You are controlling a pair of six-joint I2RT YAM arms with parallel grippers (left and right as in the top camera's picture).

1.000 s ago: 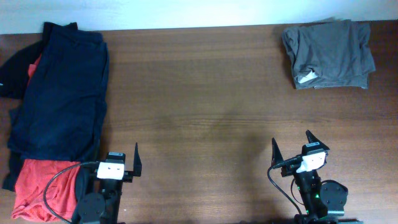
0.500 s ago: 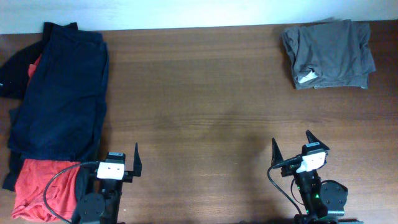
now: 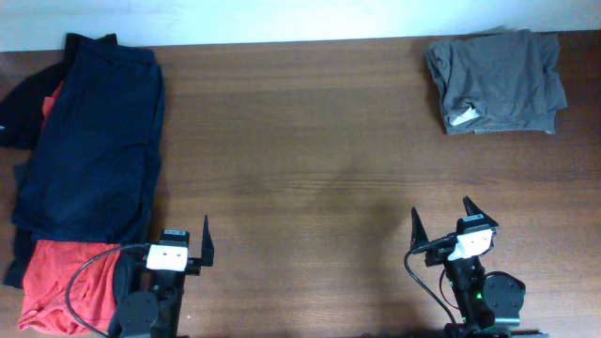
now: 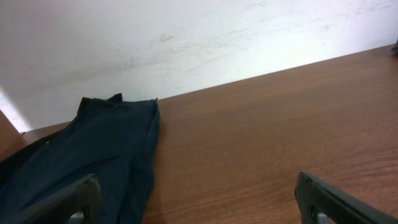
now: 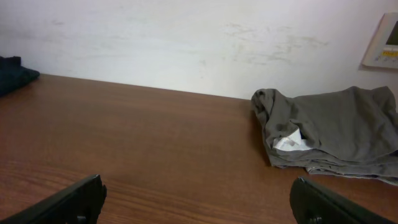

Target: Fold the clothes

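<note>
Nothing has moved since the earlier overhead frames: garments and both arms lie exactly as they did.

Counted: one pile of clothes, one separate garment, two grippers, one table.

The clothes lie in the overhead view at 9 to 10 o'clock on the table (image 3: 300, 169), running along its left edge. On top is one pair of navy-blue shorts (image 3: 94, 141), spread flat and long. One red T-shirt (image 3: 61, 282) shows from beneath them at the pile's 6 o'clock end, with a sliver also at the 9 o'clock side. Black fabric (image 3: 19, 108) shows from under the shorts at 9 and 7 o'clock; how many black pieces there are cannot be told.

The left gripper (image 3: 174, 239) sits at 7 o'clock on the table, just beside the pile's near end. Its jaws are spread fully wide and hold nothing. Its wrist view frames the shorts (image 4: 93, 155) at 9 o'clock between its fingers. A black cable (image 3: 80, 282) from this arm crosses the red T-shirt.

The right gripper (image 3: 441, 218), at 5 o'clock, is likewise spread fully wide and grips nothing, over bare wood.

One grey garment (image 3: 498, 83), bunched, lies at 1 o'clock, well apart from the pile. A white tag (image 3: 462, 116) shows at its 7 o'clock corner.
</note>
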